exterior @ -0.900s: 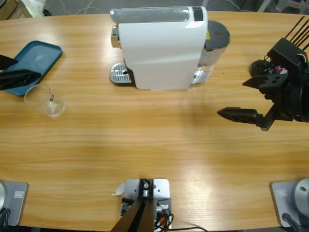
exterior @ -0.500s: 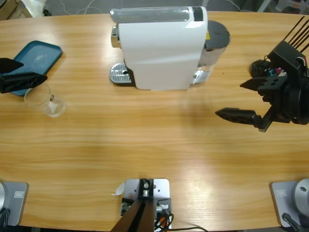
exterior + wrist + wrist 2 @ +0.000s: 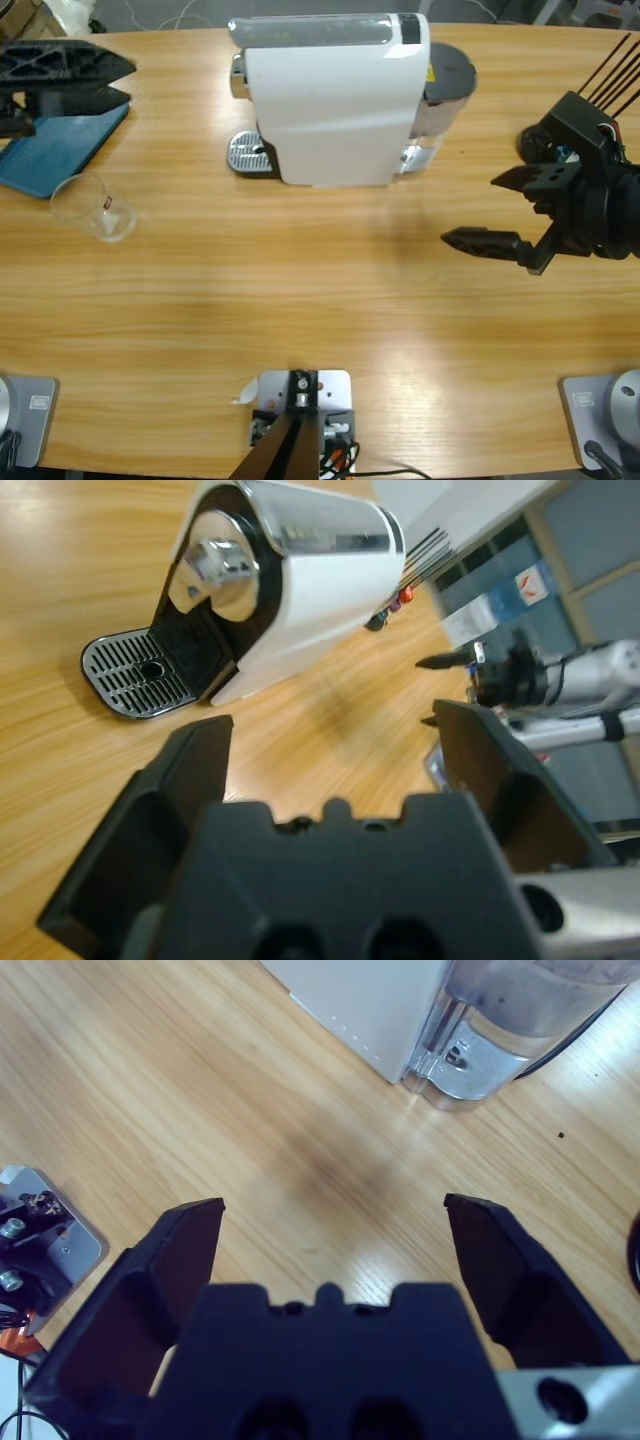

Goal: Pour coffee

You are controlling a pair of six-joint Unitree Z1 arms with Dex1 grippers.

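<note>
A small clear glass tumbler (image 3: 92, 208) with a tiny red mark stands at the table's left end; I cannot make out coffee in it from above. My left gripper (image 3: 122, 82) (image 3: 330, 720) hovers open and empty over the far left corner, well apart from the tumbler, pointing at the white coffee machine (image 3: 335, 100) (image 3: 300, 590). The machine's metal drip tray (image 3: 248, 152) (image 3: 140, 672) holds nothing. My right gripper (image 3: 470, 210) (image 3: 332, 1203) hangs open and empty over bare wood to the right of the machine.
A blue tray (image 3: 50, 150) lies partly under the left gripper, just behind the tumbler. The machine's water tank (image 3: 448, 85) (image 3: 500, 1030) sticks out at its right rear. Bare wooden tabletop (image 3: 300, 300) spans the front.
The left gripper has swung from the left edge beside the tumbler up toward the far corner, now larger in view. The right gripper has crept slightly left.
</note>
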